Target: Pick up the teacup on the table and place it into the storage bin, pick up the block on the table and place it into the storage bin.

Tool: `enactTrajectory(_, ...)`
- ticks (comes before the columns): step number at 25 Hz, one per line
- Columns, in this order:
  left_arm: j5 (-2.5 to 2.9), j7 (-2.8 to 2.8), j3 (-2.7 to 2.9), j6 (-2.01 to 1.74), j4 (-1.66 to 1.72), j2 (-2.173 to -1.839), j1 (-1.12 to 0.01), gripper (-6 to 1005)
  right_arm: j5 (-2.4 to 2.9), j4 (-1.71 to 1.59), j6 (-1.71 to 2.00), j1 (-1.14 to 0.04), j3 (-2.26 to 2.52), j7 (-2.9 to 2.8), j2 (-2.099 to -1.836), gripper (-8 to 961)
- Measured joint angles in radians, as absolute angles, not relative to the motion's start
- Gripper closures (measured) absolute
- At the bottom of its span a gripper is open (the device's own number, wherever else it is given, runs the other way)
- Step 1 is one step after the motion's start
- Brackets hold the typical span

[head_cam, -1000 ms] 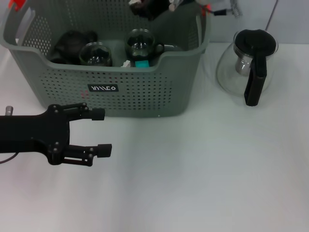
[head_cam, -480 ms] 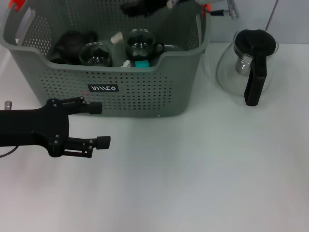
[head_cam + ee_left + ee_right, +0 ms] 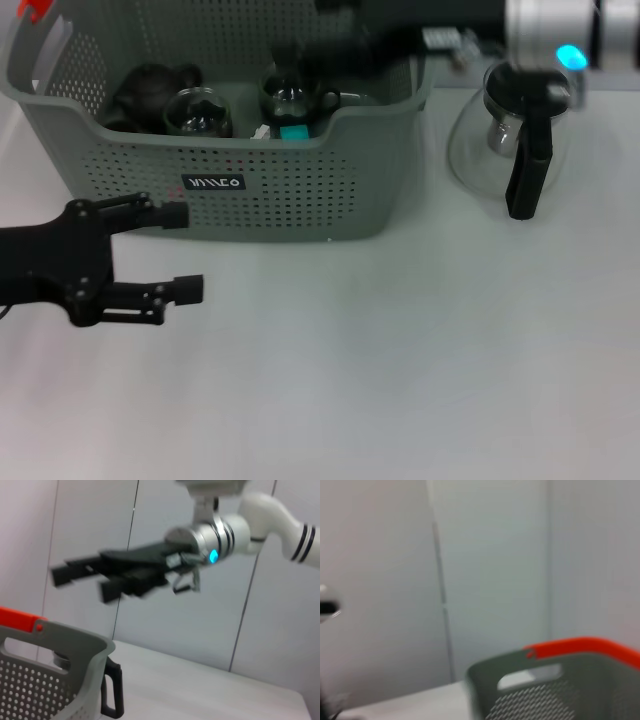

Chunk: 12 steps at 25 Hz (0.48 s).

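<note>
Blurring across the top edge of the head view, the right arm's black gripper (image 3: 300, 55) reaches over the far rim of the large grey-green perforated plastic storage bin (image 3: 280, 185), smeared and partly cut off there; from the left wrist view that same gripper (image 3: 82, 577) shows its two fingers spread apart and holding nothing, up above the bin's orange-clipped handle (image 3: 20, 620). Just below that claw, inside the bin, sit a clear glass teacup (image 3: 290, 95) and a small teal block (image 3: 293, 131), with a second clear glass cup (image 3: 197, 112) and a dark rounded object (image 3: 150, 85) further to its left, too shadowed to identify. The left gripper (image 3: 180, 252), black and released with its fingers apart, hangs over the white table (image 3: 400, 350) in front of the bin's black label (image 3: 214, 183); it has slid back toward the left edge since a second ago. The right arm, then barely visible at the top, has swung in with its silver wrist and glowing blue light (image 3: 570, 55) now above the clear glass teapot with black lid and handle (image 3: 510, 135), to that claw's right.
</note>
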State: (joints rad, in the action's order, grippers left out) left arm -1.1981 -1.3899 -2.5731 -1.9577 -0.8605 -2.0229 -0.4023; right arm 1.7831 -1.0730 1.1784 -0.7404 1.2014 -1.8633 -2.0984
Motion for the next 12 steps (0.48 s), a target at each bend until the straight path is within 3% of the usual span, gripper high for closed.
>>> enactTrajectory(4, -1.196, -1.392, -2.582, -1.970, -0.860, -2.021, -0.382, 91, 1.770, -1.108, 1.357, -0.634, 1.205, -1.782, -2.097, 23)
enactTrajectory(12, -1.171, -1.404, -2.580, -1.965, -0.847, -2.019, -0.323, 91, 1.805, -1.061, 1.491, -0.553, 1.231, -1.669, -2.098, 25)
